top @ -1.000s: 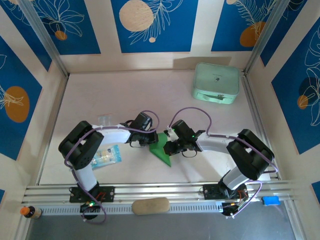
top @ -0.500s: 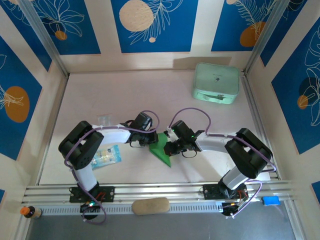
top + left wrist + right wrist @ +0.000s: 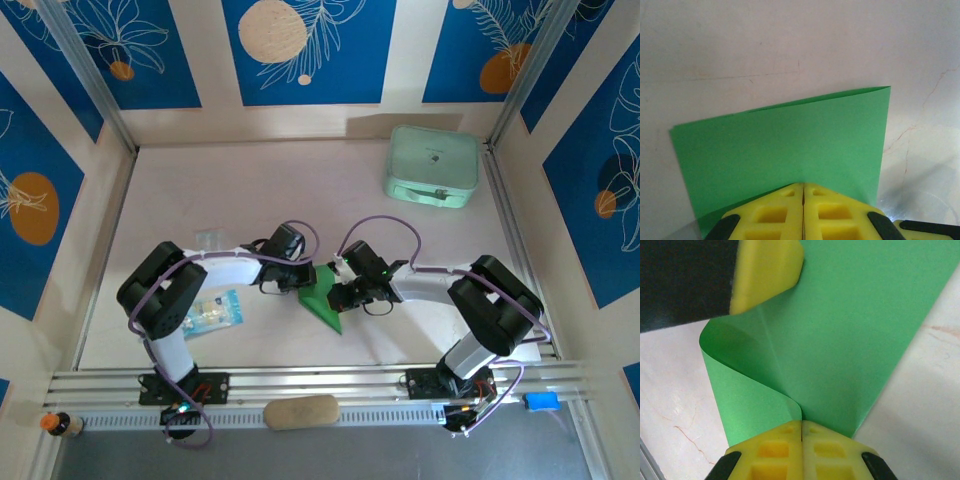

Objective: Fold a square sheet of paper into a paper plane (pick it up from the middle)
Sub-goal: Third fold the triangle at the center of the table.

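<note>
The square sheet of paper, bright green and partly folded, lies at mid-table between my two arms. My left gripper holds its left side. In the left wrist view the yellow fingertips are closed together on the paper, which spreads flat beyond them to a folded far edge. My right gripper is shut on the sheet's right side. In the right wrist view its tips pinch a curled-over flap of the paper. The left gripper's yellow finger rests on the sheet's far corner.
A pale mint-green case stands at the back right. A clear packet with blue print lies inside the bend of the left arm, with a small clear item behind it. A beige pad sits on the front rail.
</note>
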Tool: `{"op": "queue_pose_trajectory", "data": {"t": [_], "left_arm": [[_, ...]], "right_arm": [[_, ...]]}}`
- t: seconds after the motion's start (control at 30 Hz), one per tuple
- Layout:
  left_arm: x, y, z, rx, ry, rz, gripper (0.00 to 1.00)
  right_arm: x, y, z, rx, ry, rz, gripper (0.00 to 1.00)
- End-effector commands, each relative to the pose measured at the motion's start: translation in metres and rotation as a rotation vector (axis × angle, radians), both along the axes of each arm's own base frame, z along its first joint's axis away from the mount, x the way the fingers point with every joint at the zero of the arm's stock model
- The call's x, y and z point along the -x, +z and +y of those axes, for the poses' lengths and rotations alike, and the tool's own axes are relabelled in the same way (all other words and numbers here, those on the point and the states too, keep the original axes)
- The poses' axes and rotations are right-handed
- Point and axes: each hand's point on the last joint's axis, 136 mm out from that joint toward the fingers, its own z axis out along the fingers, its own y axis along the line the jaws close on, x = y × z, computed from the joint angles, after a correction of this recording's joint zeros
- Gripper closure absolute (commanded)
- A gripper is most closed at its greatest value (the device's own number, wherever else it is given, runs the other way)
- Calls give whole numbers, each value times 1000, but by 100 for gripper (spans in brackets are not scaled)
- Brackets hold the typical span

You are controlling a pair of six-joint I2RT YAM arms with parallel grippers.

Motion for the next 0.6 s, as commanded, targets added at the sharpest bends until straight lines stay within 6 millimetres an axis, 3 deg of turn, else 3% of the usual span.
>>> {"op": "queue_pose_trajectory", "data": {"t": [0.0, 0.17, 0.33, 0.57], "left_arm": [[-13, 25, -1, 8, -12, -47, 91], [-25, 59, 6, -7, 18, -140, 85], [-23, 85, 21, 11, 74, -217, 82], [2, 87, 29, 146, 134, -205, 89]], "right_arm": [[3, -10, -4, 32, -14, 39, 100], [2, -11, -5, 33, -19, 42, 100], [1, -13, -4, 33, -25, 46, 100], [-1, -10, -2, 26, -29, 48, 100]]}}
